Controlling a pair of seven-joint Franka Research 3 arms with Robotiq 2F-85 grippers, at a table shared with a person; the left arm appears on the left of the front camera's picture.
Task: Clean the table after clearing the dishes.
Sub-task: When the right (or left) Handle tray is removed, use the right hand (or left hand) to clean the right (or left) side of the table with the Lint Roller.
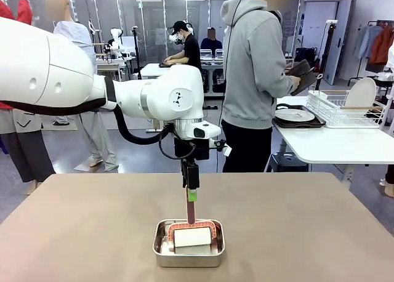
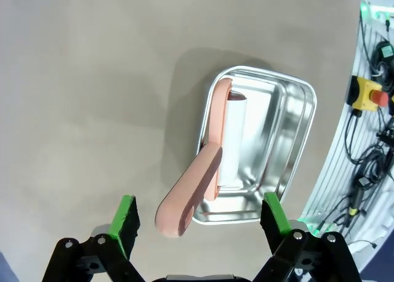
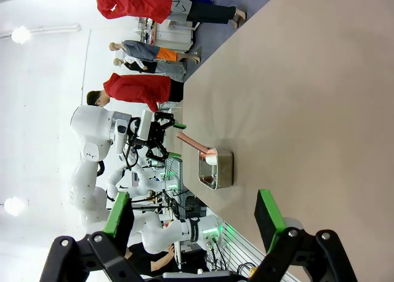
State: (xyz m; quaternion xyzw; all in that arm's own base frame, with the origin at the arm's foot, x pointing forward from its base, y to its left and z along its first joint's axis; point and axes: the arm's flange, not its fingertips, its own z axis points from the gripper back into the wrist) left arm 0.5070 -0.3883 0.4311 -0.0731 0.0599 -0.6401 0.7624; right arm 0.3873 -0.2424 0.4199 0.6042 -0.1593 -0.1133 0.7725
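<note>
Taupe table top [image 1: 74,220]: we see a matte brown surface across the foreground. It carries a steel pan at mid-width, near the robot's edge.
Left arm [image 1: 61,72]: white. It enters from the left and reaches to the middle of the table top.
Left gripper [image 1: 192,194]: points straight down above the pan. In the left wrist view [image 2: 200,219] we see its green pads [image 2: 126,220] spread wide. The free end of the roller handle sits between them with a gap on each side, and neither pad touches it.
Lint roller [image 1: 192,236]: salmon-pink frame with a white roll, lying in the pan. Its handle [image 2: 188,199] rises out of the pan toward the left gripper.
Steel pan [image 1: 161,257]: small and rectangular with rounded corners, flat on the table top. It holds the roller.
Person [image 1: 255,66]: wears a grey hooded top, stands at the far side and is turned toward the white side table. The person holds a dark flat item [image 1: 306,74] that we cannot identify with certainty.
Dishes: one white plate [image 1: 294,115] lies on a dark tray [image 1: 311,123] on the white side table [image 1: 345,148], off the taupe table top. We cannot tell whether cutlery lies on it.
Wire rack [image 1: 326,106]: white, on the same side table, just beside the tray. A second white plate [image 1: 362,92] stands upright in it.
Right gripper [image 3: 194,217]: fingers spread wide with nothing between them. It faces along the table top [image 3: 308,79] toward the pan [image 3: 217,169], well apart from it.
</note>
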